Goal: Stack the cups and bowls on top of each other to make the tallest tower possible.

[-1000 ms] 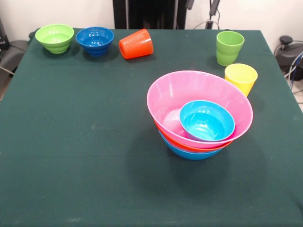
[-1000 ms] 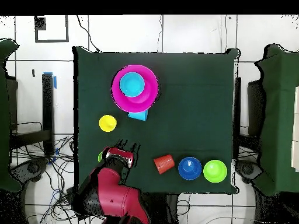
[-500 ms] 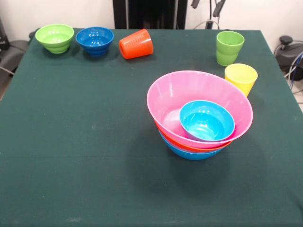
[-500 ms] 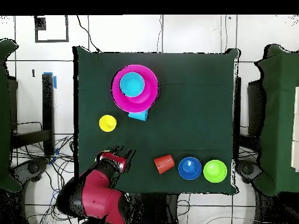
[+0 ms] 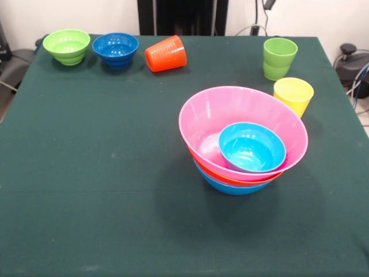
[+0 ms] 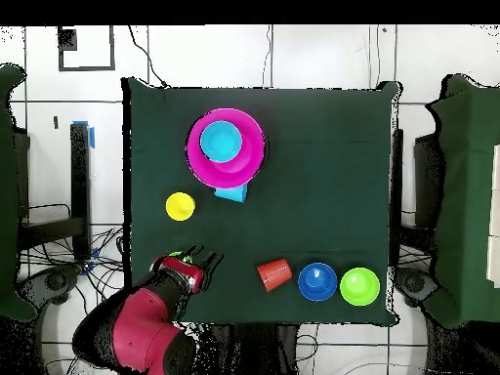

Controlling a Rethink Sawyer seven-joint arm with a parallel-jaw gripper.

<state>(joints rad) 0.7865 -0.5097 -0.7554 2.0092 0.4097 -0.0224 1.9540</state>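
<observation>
One gripper hovers at a table edge over the green cup; its fingers are wide apart. The yellow cup stands just beside the tower. Along that edge lie the tipped orange cup, dark blue bowl and green bowl.

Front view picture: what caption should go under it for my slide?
A cyan bowl sits in nested pink, orange and blue bowls; loose cups and small bowls wait along the table's far edge.
</observation>
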